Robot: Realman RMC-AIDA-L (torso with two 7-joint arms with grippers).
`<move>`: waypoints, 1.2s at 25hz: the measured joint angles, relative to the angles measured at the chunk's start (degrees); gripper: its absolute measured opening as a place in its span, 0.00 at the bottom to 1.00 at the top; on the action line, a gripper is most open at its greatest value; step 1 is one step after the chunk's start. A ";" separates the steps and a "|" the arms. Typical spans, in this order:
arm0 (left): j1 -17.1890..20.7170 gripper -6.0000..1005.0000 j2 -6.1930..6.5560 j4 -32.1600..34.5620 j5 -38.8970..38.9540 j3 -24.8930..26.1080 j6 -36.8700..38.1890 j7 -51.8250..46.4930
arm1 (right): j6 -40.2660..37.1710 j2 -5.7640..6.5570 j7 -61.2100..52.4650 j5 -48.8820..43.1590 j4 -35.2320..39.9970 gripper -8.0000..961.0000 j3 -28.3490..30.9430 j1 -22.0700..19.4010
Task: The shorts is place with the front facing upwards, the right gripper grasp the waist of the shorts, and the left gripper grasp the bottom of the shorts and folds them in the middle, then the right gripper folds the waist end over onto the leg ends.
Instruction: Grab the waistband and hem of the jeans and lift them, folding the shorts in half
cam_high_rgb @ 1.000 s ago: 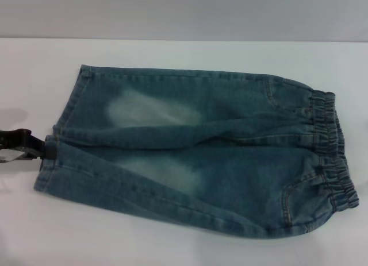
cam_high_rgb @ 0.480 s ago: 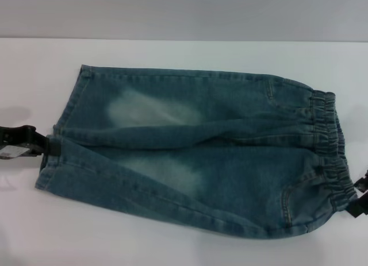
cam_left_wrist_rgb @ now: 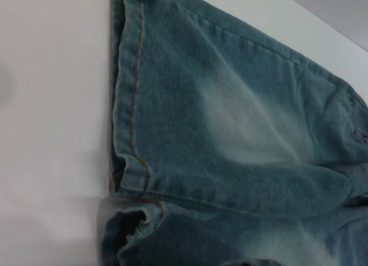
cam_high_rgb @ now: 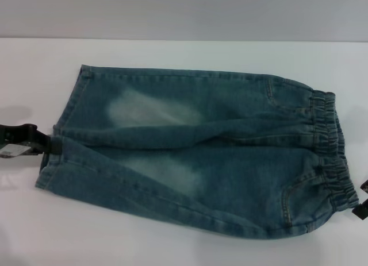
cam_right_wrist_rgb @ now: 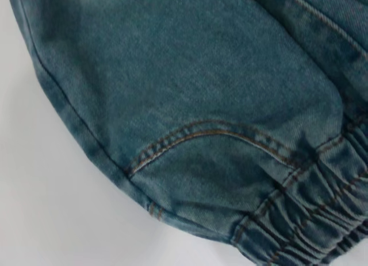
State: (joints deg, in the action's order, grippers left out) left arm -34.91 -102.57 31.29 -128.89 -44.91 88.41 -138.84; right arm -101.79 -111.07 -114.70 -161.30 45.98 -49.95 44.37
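Shorts (cam_high_rgb: 195, 157) lie flat on my white table (cam_high_rgb: 172, 246). My left gripper (cam_high_rgb: 47, 146) meets the leg ends (cam_high_rgb: 57, 141); right gripper (cam_high_rgb: 363, 201) sits beside the waist (cam_high_rgb: 332, 157). The left grips a hem; the right is open and empty.

Faded matt denim shorts (cam_high_rgb: 195, 151)

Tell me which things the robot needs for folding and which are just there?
Needed:
shorts
waist
leg ends
left gripper, at the leg ends
right gripper, by the waist at the picture's edge

Just there:
table, only holding the shorts
wall behind it
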 joint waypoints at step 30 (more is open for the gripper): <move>-0.51 0.01 -0.17 -0.23 -0.06 0.00 -1.35 0.11 | 1.26 -2.30 2.85 1.16 -3.76 0.68 -1.38 1.57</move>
State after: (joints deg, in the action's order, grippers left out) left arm -35.42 -102.73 31.06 -128.95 -44.91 87.06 -138.72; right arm -100.53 -113.36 -111.84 -160.14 42.22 -51.33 45.94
